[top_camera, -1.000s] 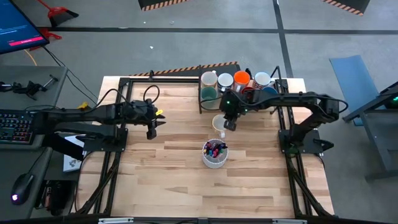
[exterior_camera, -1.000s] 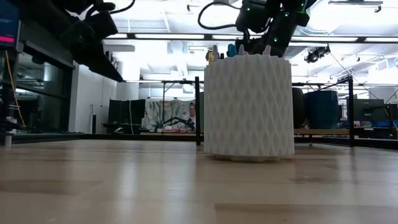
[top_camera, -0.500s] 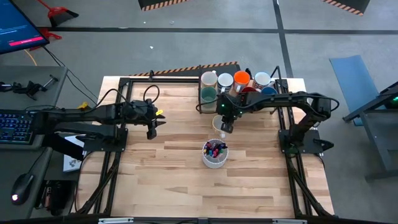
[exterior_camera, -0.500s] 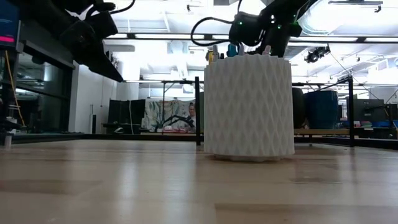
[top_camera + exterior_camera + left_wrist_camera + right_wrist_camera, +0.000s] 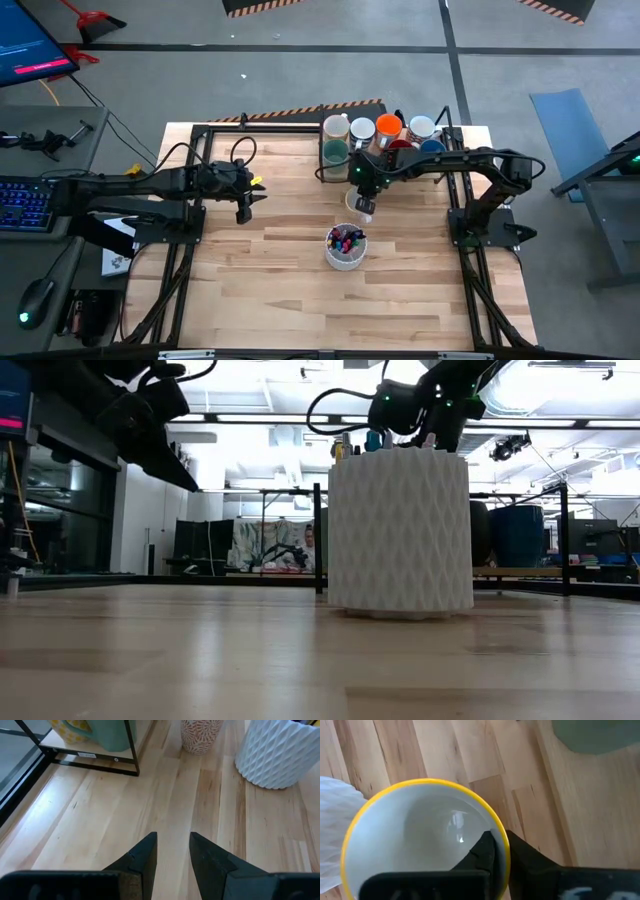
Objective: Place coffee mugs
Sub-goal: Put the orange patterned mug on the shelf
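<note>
Over the last second the right end effector (image 5: pixel 365 205), now pinching the yellow-rimmed mug (image 5: pixel 422 837) by its wall, came down to it where it stood between the rack (image 5: pixel 385 140) and the pen cup (image 5: pixel 345 247). The left end effector (image 5: pixel 172 852) waited open.

Bare table (image 5: pixel 280 270) lies open left of the pen cup (image 5: pixel 345 247); mug rack (image 5: pixel 385 140) blocks the far edge.

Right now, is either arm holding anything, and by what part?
The right pincer pinches the yellow-rimmed mug by its rim, one finger inside and one outside. The left pincer is open and holds nothing.
</note>
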Controlling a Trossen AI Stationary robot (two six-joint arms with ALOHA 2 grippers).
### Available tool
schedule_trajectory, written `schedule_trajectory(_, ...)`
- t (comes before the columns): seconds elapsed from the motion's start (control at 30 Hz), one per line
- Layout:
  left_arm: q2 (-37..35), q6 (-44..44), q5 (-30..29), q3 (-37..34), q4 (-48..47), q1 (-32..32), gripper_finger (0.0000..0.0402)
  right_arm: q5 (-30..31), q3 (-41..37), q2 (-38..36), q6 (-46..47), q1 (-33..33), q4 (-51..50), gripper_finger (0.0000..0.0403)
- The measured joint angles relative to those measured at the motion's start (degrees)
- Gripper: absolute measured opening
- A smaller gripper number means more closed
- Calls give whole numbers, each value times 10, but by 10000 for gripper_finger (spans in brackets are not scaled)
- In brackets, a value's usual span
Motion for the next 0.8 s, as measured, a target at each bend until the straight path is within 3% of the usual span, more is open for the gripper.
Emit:
schedule_trajectory(0.23,0,0,0,0,0,0,103,13,17,-1,-4,0,-27,3)
schedule_trajectory(0.53,0,0,0,0,-2,0,103,64,154,-7,-39,-7,-155,1)
schedule_trajectory(0.8,0,0,0,0,-2,0,103,65,207,-7,-66,-68,-203,0)
